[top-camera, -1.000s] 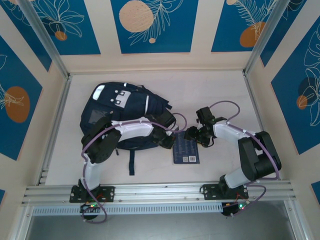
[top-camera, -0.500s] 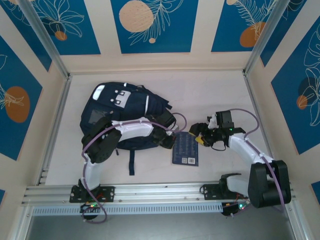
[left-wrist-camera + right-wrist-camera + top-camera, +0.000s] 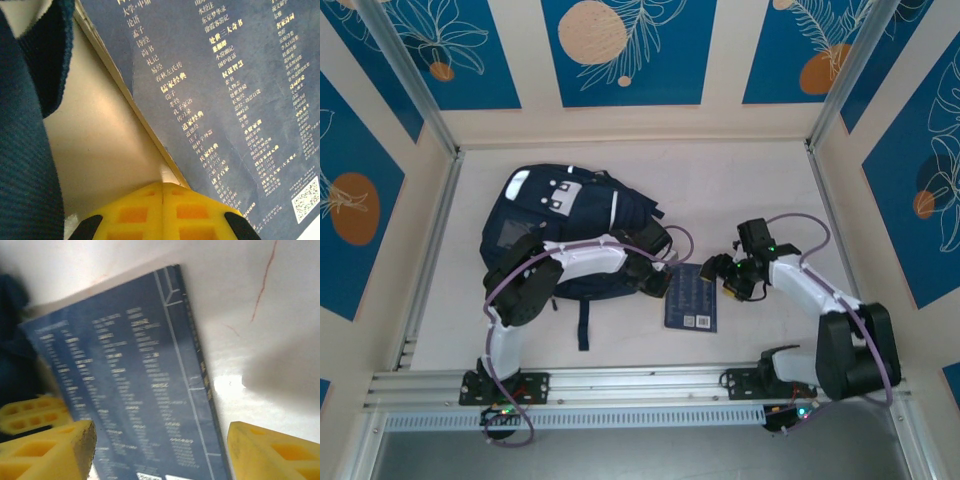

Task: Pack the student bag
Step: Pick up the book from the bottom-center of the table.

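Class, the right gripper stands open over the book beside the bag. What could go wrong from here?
1. The book lies flat on the table, so the open right gripper may push it rather than catch its thin edge.
2. The shut left gripper sits at the book's other edge; the two could collide.
3. Whether the bag is open cannot be told; a closed zip would block the book.

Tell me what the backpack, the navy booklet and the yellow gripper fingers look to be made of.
Student bag: probably woven synthetic fabric, matte navy; a ribbed weave shows close up.
Booklet: paper or card cover, matte, with printed text and a pale page edge.
Right gripper's fingers: likely moulded plastic, yellow, with gridded pockets.
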Robot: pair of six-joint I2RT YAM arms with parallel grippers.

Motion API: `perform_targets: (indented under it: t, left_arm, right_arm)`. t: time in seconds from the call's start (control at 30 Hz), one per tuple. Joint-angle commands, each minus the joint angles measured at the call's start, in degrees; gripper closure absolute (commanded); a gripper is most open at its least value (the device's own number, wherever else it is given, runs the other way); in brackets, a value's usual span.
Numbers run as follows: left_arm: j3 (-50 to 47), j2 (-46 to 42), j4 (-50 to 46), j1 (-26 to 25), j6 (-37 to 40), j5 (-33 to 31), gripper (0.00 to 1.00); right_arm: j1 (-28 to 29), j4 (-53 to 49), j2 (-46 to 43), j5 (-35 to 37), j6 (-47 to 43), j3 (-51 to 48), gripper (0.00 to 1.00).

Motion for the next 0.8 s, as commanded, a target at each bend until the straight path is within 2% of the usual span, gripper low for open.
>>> perform_targets:
  t: [0.0,0.13,0.3,0.77]
  left_arm:
    - [-0.42,1.09,0.13,-0.16,0.19,0.49,1.0]
    - [-0.46,1.08,0.24,-0.15,0.26,0.78,1.0]
    - [-0.11,1.33,0.61,-0.16,0.29,1.21,1.0]
    - [-0.25,1.52,0.72,-0.21,0.39,1.81,1.0]
  right_arm:
    - [0.77,-2.63,4.3,1.62,-1.94,1.62,0.27]
    - [1.16,-2.43,7.65,1.81,-2.7,2.6,0.26]
    - [2.64,0.77,9.99,-2.73,-3.46,2.54,0.29]
    - [10.85,-0.19,14.07,-1.82,-5.69,7.0,0.32]
